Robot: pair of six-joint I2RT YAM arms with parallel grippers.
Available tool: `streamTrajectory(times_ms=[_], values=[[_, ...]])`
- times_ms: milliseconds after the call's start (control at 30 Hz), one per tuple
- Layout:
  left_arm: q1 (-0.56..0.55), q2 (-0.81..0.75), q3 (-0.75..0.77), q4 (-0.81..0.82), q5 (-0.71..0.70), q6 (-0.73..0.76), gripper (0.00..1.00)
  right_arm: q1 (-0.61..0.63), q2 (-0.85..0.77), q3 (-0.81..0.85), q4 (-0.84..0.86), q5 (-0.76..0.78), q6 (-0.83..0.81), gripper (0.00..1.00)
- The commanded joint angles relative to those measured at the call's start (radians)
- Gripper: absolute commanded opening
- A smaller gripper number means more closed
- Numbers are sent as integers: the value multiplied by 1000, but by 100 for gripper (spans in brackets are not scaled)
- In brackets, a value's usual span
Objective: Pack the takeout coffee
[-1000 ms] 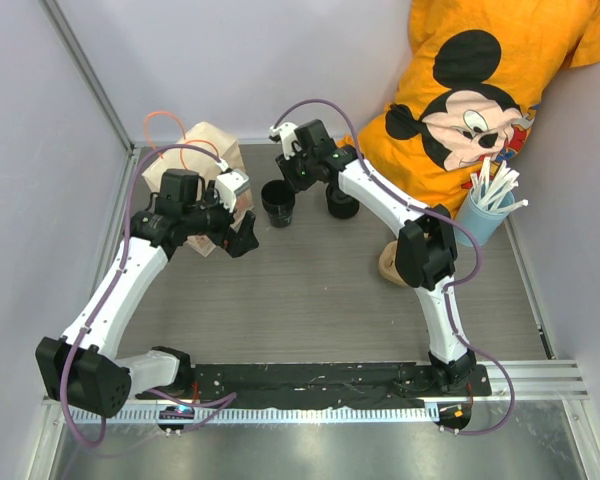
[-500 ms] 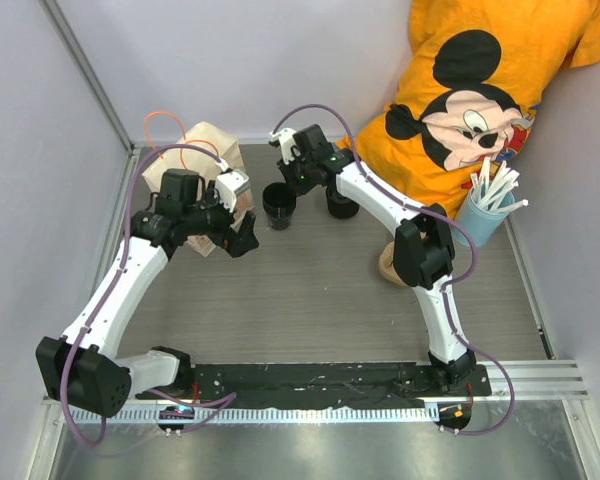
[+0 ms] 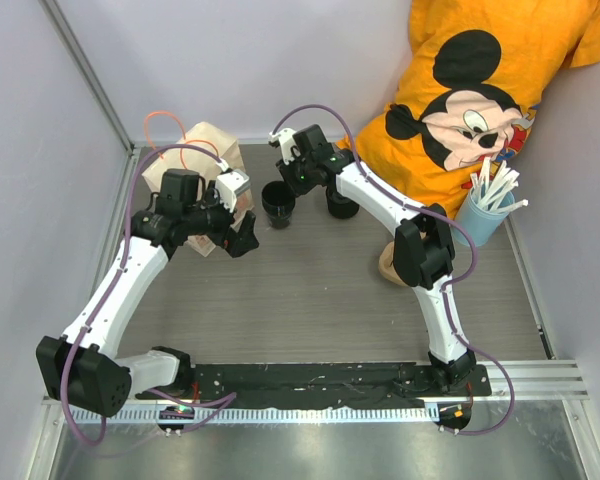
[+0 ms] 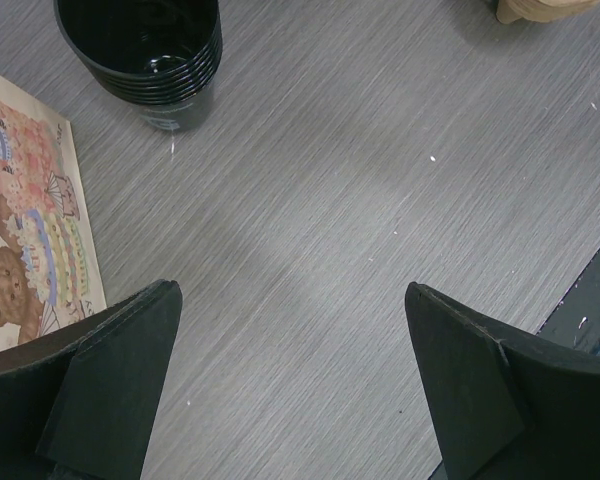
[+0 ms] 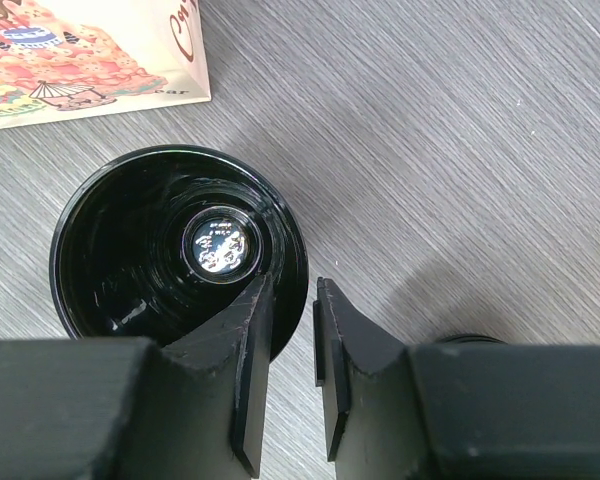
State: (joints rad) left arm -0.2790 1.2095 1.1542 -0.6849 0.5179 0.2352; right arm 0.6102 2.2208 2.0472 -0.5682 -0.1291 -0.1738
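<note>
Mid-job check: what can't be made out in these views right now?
- Right wrist view: right end effector straddles the rim of the black cup; its own fingers hide whether they pinch the wall.
- Top view: dark round item beside the cup, half under the right arm; lid or cup unclear.
- Top view: beige item, mostly behind that arm's elbow.
- Top view: paper bag, partly covered by the left arm; open or closed unclear.

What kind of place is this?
Probably a robot test booth, not a real café: left arm and right arm bolted to a table, plain walls, plus a black cup and paper bag.
</note>
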Motion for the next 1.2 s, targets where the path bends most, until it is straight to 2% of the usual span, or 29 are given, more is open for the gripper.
streamTrajectory(times_ms=[0,200,367,500,833,933,1000,1167], values=[[6,1,-4,41,27,-10,100,8,-67,31,37,20,-6,29],[3,59,13,110,-24,-106,100,17,-81,44,25,20,-7,25],[-17,157,97,143,-181,-207,100,25,-92,42,21,22,-4,25],[-32,241,128,176,-251,-228,100,23,-93,39,21,19,10,25],[-48,320,190,271,-335,-293,96,25,-93,37,24,14,37,25],[-48,343,217,278,-347,-304,91,25,-93,34,22,14,46,25],[-49,370,232,289,-348,-306,82,25,-95,31,22,8,54,25],[-49,435,269,301,-329,-304,70,25,-95,34,21,6,65,24]])
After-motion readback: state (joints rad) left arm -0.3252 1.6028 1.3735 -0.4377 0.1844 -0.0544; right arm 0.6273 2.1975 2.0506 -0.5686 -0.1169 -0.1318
